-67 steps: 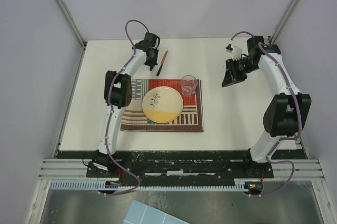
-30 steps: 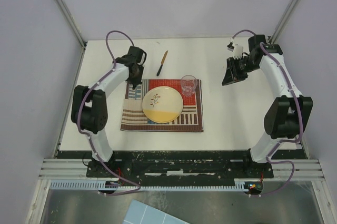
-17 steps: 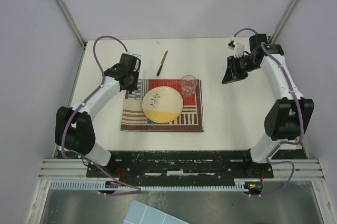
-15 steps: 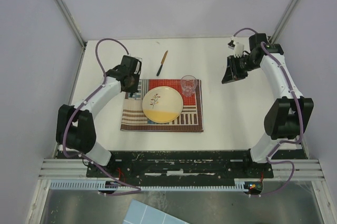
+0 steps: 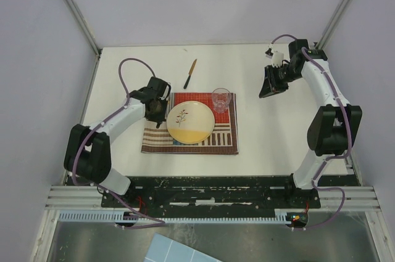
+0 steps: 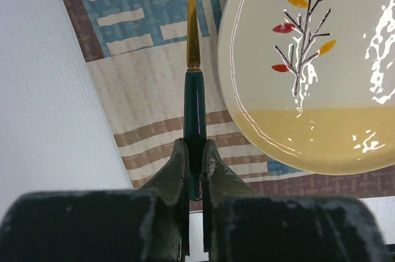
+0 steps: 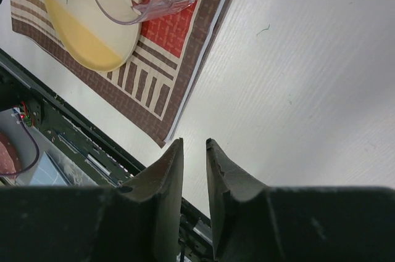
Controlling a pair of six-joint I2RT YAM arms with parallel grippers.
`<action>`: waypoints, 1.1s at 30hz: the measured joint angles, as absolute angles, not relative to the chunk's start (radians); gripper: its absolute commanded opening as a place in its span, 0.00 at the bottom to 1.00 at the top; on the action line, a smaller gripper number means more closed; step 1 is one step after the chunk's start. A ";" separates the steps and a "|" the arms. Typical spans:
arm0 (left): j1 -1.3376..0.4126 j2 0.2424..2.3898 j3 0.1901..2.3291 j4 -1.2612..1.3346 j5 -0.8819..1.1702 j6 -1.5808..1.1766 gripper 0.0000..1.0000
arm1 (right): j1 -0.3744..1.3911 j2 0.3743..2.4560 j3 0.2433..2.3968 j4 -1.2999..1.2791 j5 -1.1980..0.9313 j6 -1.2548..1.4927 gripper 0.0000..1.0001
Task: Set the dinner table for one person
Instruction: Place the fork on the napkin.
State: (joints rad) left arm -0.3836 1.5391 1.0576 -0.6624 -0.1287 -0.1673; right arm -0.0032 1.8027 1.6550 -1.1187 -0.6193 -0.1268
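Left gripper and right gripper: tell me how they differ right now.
The left gripper is shut on a green-handled utensil; the right gripper holds nothing, its jaws slightly apart. The left gripper is over the placemat beside the plate; the right gripper is over bare dinner table, right of the placemat. Both have dark fingers.

One plate (image 5: 191, 121), glass (image 5: 221, 98), placemat (image 5: 207, 141) and utensil (image 6: 194, 98); perhaps one knife (image 5: 190, 73).

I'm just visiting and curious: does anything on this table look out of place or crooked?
One piece of cutlery lies slanted on the bare dinner table, beyond the placemat rather than beside the plate. Nothing looks spilled or broken; the glass stands upright.
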 measured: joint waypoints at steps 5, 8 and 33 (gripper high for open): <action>-0.386 1.509 1.022 -0.648 -0.131 -0.187 0.03 | -0.004 1.804 1.657 -1.120 -0.614 -0.124 0.29; -0.386 1.508 0.989 -0.628 -0.132 -0.204 0.03 | -0.004 1.804 1.657 -1.121 -0.606 -0.124 0.29; -0.348 1.614 0.959 -0.535 -0.151 -0.299 0.03 | -0.005 1.820 1.666 -1.122 -0.601 -0.124 0.28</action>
State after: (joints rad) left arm -0.3477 1.6142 0.9592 -0.5350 -0.1509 -0.2993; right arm -0.0051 1.8198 1.6665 -1.1221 -0.6010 -0.1238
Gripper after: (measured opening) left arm 0.072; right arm 0.288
